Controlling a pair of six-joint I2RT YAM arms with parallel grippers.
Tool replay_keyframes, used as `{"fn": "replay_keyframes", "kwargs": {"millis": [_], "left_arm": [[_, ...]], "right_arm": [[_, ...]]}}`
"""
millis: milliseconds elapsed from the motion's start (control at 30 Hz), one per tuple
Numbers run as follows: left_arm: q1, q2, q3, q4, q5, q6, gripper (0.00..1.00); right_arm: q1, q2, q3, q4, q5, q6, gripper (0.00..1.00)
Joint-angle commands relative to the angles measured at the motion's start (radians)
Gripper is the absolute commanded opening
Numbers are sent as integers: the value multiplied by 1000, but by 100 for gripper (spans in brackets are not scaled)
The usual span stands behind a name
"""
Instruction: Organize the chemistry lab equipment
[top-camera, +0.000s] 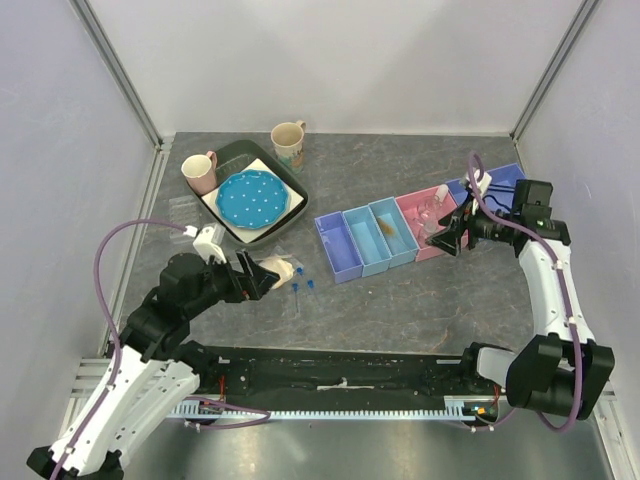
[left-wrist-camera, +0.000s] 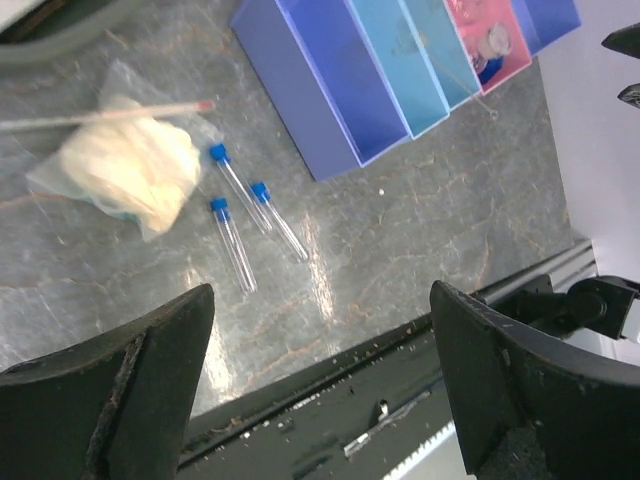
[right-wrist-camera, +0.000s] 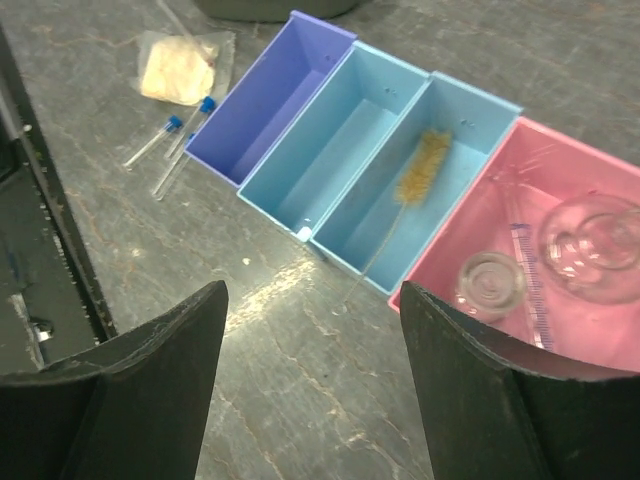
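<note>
A whitish bag (left-wrist-camera: 130, 170) lies on the table with a thin stick across it, and three blue-capped clear tubes (left-wrist-camera: 240, 215) lie just beside it. My left gripper (left-wrist-camera: 320, 295) hovers open near them with nothing between its fingers; from above, the left gripper (top-camera: 250, 277) sits right next to the bag (top-camera: 278, 270). A clear flask (right-wrist-camera: 590, 245), a small round glass piece (right-wrist-camera: 490, 285) and a thin cylinder (right-wrist-camera: 525, 270) lie in the pink bin (right-wrist-camera: 470, 225). My right gripper (right-wrist-camera: 312, 295) stands open and empty over bare table in front of that bin.
A row of bins runs across the middle: purple (top-camera: 337, 245), two light blue (top-camera: 365, 240), pink (top-camera: 412, 205), blue (top-camera: 505, 180). A brush (right-wrist-camera: 422, 165) lies in one light blue bin. Two mugs (top-camera: 199, 172) and a dotted blue plate (top-camera: 248, 198) stand back left. A black rail (top-camera: 340, 365) lines the near edge.
</note>
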Motion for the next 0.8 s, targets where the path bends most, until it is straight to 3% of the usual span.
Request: {"fn": "replay_keyframes", "kwargs": {"millis": [0,533,767], "left_arm": [[2,81,34,-21,88,-118,91],[-27,454,137,-81,-20,-61,82],[-159,626,212,-93,-155,-71,79]], "right_arm": [[-1,19,-66,99,-148,26,78],[-4,46,-104,93,-119,-16,79],[-4,62,-99,85,-129,-20,78]]}}
